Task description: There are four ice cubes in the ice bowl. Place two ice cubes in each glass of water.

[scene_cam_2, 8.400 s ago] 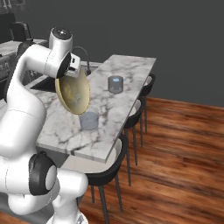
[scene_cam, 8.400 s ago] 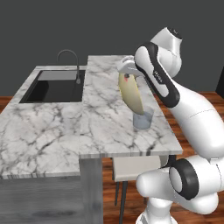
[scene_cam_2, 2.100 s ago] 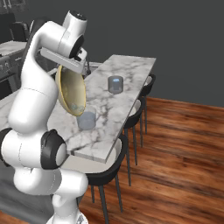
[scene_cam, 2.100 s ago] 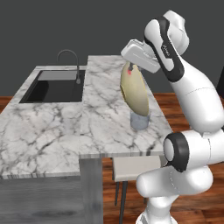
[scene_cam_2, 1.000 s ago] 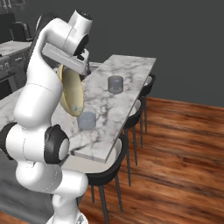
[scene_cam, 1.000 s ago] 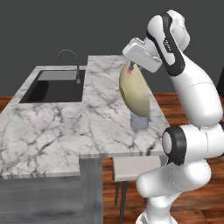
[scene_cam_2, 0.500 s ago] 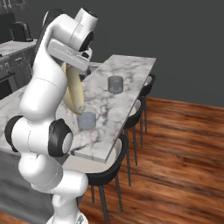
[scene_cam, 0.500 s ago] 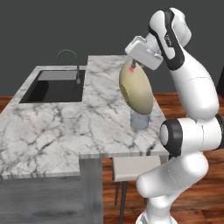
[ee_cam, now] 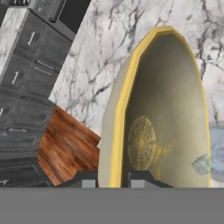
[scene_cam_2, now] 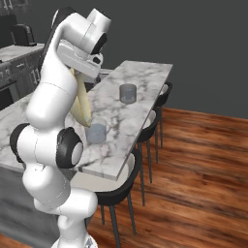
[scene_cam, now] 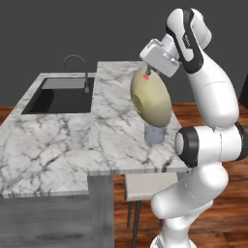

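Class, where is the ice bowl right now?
The ice bowl hangs tipped on edge from the gripper, its lower rim just above the nearer glass on the marble counter.

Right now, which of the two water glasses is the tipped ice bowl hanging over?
The near glass of water, under the low rim of the ice bowl; the other glass stands apart, farther along the counter.

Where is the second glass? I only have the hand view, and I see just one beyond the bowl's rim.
Observer: The second glass stands farther along the counter, apart from the near glass.
Operator: Is the bowl over the near one?
Observer: Yes, the ice bowl hangs tipped almost on edge, its low rim just above that glass.
Operator: Anything else on that counter?
Observer: A sink with a faucet, on the robot's left.
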### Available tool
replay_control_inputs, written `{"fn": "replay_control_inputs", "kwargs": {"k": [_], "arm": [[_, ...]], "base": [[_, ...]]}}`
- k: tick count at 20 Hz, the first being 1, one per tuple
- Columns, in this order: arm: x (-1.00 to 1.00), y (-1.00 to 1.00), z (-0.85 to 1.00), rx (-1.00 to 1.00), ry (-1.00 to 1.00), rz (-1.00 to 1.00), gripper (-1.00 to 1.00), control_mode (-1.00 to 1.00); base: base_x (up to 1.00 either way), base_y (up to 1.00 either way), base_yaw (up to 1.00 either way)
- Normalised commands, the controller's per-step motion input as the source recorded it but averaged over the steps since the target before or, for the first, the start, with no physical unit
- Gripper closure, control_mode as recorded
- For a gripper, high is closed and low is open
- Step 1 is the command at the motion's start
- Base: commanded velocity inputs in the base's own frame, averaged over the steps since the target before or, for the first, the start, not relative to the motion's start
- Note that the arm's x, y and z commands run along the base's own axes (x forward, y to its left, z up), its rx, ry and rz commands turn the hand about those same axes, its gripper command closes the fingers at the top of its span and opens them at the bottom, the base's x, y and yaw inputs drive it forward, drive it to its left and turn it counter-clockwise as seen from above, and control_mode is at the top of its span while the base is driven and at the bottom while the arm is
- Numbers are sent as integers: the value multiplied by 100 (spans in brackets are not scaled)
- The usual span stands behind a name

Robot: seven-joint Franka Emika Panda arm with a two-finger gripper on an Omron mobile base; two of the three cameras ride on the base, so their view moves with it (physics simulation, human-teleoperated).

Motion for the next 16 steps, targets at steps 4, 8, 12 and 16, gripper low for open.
{"fn": "replay_control_inputs", "kwargs": {"k": [4, 8, 12, 16], "arm": [[0, 0, 8, 3, 3, 6, 100, -100], [0, -2, 10, 2, 2, 6, 100, -100], [0, -4, 5, 1, 1, 6, 100, -100], [0, -5, 2, 1, 3, 4, 100, -100]], "base": [[0, 0, 0], [0, 0, 0], [0, 0, 0], [0, 0, 0]]}}
